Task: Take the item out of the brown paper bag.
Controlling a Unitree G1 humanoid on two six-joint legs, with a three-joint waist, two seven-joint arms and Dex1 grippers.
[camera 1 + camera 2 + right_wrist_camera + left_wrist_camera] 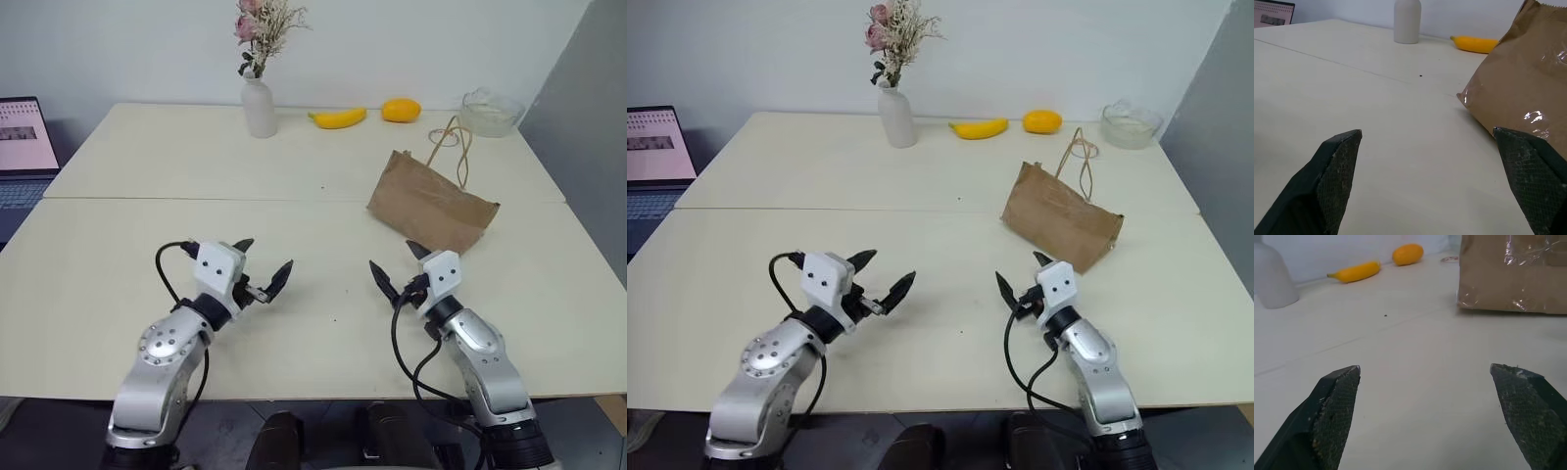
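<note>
Brown paper bag (432, 203): lying flat, right of centre on the surface (196, 255), untouched; item presumably inside, hidden. Left hand (263, 266) and right hand (399, 266): both spread wide, empty, lower frame. Extraction not yet begun.

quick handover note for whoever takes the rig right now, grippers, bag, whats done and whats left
Left gripper: open, empty, over the table.
Right gripper: open, empty, just short of the bag.
Bag lies flat on the robot's right side of the table, handles toward the far edge. The item cannot be seen; presumably inside.
Done: nothing yet, bag untouched.
Left: reach the bag, open it, take the item out.
</note>
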